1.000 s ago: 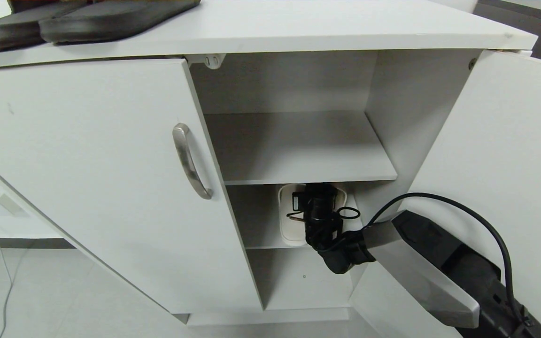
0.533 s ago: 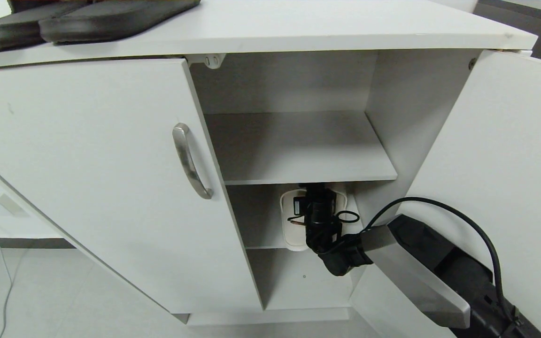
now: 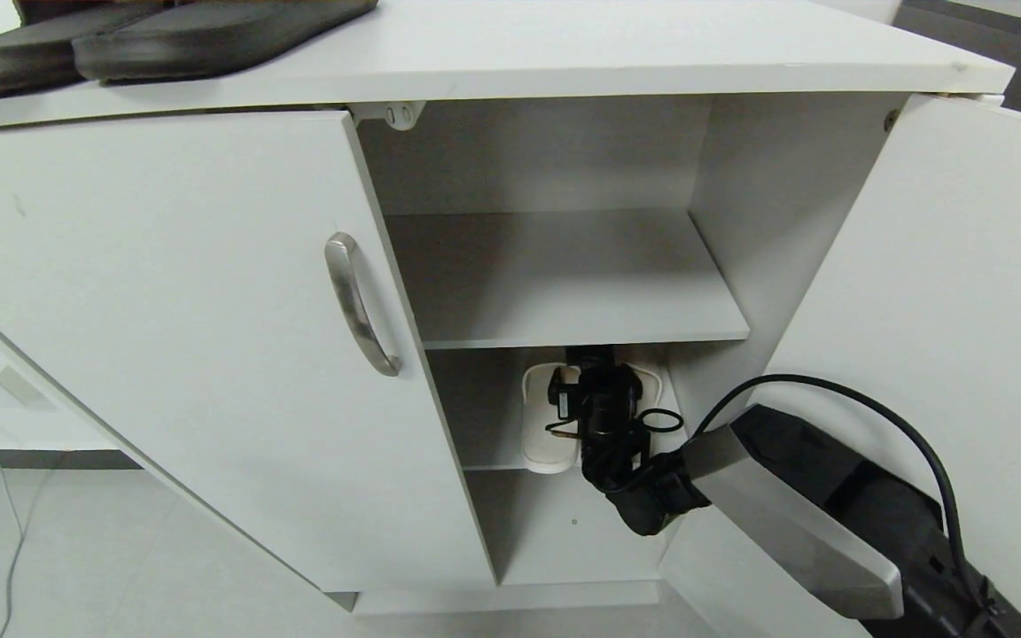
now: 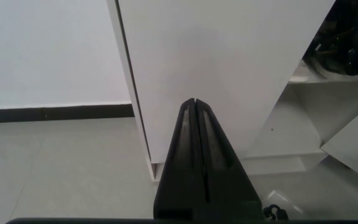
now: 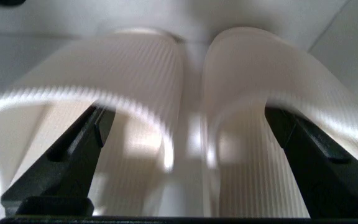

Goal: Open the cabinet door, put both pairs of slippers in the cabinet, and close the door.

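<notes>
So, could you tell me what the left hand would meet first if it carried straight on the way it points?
The closed cabinet door: the shut left hand points at its white face, with nothing between, though the gap is hard to judge.

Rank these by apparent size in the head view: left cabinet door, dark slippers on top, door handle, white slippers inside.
1. left cabinet door
2. dark slippers, cropped by the frame
3. white slippers, partly hidden
4. door handle
</notes>
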Controlling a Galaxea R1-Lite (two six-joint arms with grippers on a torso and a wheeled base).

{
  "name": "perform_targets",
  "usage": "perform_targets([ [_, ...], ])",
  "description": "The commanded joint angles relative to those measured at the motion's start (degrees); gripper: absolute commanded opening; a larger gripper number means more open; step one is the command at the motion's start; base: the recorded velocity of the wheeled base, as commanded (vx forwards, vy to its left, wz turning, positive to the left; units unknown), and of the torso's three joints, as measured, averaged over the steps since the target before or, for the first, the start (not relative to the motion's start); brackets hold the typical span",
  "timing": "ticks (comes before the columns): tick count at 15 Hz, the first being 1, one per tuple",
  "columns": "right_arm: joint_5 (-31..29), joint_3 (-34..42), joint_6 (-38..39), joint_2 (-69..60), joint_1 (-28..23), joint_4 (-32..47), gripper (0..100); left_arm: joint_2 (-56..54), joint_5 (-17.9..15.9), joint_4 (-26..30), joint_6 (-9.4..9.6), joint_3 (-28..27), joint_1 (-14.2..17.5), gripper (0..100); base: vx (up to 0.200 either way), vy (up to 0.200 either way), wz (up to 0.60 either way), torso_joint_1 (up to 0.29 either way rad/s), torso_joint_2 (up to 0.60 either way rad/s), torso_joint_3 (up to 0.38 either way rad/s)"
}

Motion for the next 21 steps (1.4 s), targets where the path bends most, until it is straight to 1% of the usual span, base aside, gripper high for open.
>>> perform_targets([
  [1,-0.2,10.3,0.0,-7.1,2.1,-4.2,100,0.0,-0.1,0.0,0.01,0.0,0.0,0,0.000,0.000,0.00,0.000,0.00,0.000],
  [7,-0.5,42.1,0.8,-23.2,9.3,-14.4,100,0.0,-0.2,0.0,-0.07,0.0,0.0,0,0.000,0.000,0.00,0.000,0.00,0.000],
  [8,-0.5,45.2,1.5,-24.3,10.0,-15.3,100,0.0,-0.2,0.0,-0.07,0.0,0.0,0,0.000,0.000,0.00,0.000,0.00,0.000],
  [9,-0.5,52.9,2.7,-26.9,12.2,-17.4,100,0.0,-0.2,0.0,-0.07,-0.1,0.0,0,0.000,0.000,0.00,0.000,0.00,0.000],
  [10,-0.5,55.3,2.9,-27.5,12.9,-18.4,100,0.0,-0.2,0.0,-0.07,-0.1,0.0,0,0.000,0.000,0.00,0.000,0.00,0.000],
  [12,-0.5,55.9,3.7,-27.5,13.2,-19.5,100,0.0,-0.2,0.0,-0.07,0.0,0.0,0,0.000,0.000,0.00,0.000,0.00,0.000],
  [13,-0.4,55.9,5.5,-26.9,13.3,-19.1,100,0.1,-0.3,0.0,-0.07,-0.1,0.0,0,0.000,0.000,0.00,0.000,0.00,0.000],
  [15,-0.5,56.0,5.8,-26.8,12.9,-19.4,100,0.0,-0.3,0.0,-0.07,-0.1,0.0,0,0.000,0.000,0.00,0.000,0.00,0.000],
  [21,-0.5,55.6,5.5,-26.6,13.5,-19.2,100,0.0,-0.3,0.0,-0.07,-0.1,0.0,0,-0.200,0.000,0.00,0.005,0.00,0.001],
])
